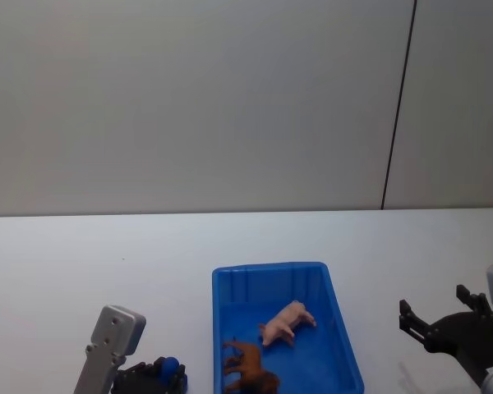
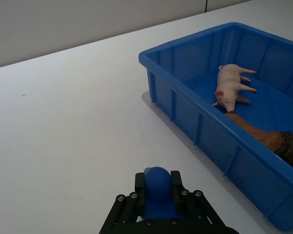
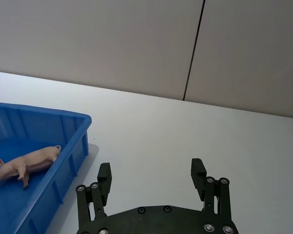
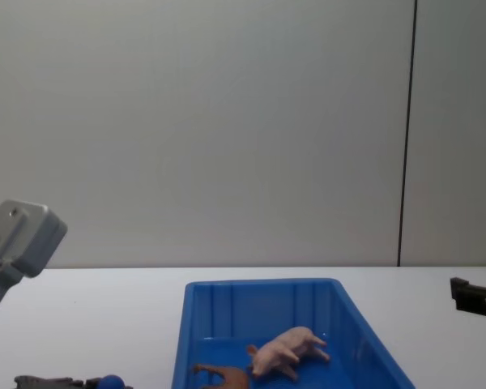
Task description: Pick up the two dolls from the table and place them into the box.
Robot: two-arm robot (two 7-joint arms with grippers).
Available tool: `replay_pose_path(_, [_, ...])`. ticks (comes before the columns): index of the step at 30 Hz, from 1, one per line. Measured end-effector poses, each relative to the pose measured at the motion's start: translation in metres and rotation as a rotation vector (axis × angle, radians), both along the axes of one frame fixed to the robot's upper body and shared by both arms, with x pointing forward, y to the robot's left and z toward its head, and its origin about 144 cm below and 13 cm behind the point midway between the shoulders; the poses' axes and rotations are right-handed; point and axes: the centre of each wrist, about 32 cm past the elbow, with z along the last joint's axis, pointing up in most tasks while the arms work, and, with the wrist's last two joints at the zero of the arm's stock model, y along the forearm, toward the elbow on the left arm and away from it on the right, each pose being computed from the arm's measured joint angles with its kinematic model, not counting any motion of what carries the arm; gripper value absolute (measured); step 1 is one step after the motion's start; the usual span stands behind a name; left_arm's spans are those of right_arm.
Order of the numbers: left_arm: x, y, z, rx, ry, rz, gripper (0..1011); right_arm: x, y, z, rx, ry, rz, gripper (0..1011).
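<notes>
Head view: blue box [image 1: 337,324] sits near centre of the white bench [image 1: 82,254], long axis running near to far. Two toy animals are inside it. Pink pig [image 1: 288,321] lies on the box floor toward the right wall, apart from it; brown animal [image 1: 248,369] lies nearer, close by the left wall (in the left wrist view the pig's snout comes just up to the brown animal's end, contact unclear).

Left gripper [image 2: 158,189] is at the near left of the bench, just left of the box, its fingers closed around a small blue doll [image 2: 157,187]. A bare strip of bench separates it from the box's left wall.

Right gripper [image 3: 152,175] hovers to the right of the box, well apart from its right rim, fingers spread wide with nothing between them.

Bench is bare on the far side of the box, back to the grey wall, and out to both sides.
</notes>
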Motion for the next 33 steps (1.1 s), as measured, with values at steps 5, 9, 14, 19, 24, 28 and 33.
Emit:
replay_pose_path(5, [0.001,0.000,0.000,0.001,-0.010,-0.002,276,0.000,0.000,0.000,0.000,0.000,0.000,1001])
replay_pose_path(9, [0.002,-0.001,0.001,0.000,-0.028,-0.002,254,0.000,0.000,0.000,0.000,0.000,0.000,1001])
replay_pose_path(14, [0.002,-0.001,0.009,-0.002,-0.067,-0.003,228,0.000,0.000,0.000,0.000,0.000,0.000,1001])
replay_pose_path(19, [0.003,-0.003,0.022,-0.003,-0.117,-0.011,205,0.000,0.000,0.000,0.000,0.000,0.000,1001])
replay_pose_path(24, [0.005,-0.006,0.039,-0.004,-0.177,-0.037,169,0.000,0.000,0.000,0.000,0.000,0.000,1001])
replay_pose_path(28, [0.008,-0.009,0.050,-0.010,-0.213,-0.067,149,0.000,0.000,0.000,0.000,0.000,0.000,1001])
replay_pose_path(33, [0.013,-0.014,0.062,-0.033,-0.251,-0.125,119,0.000,0.000,0.000,0.000,0.000,0.000,1001])
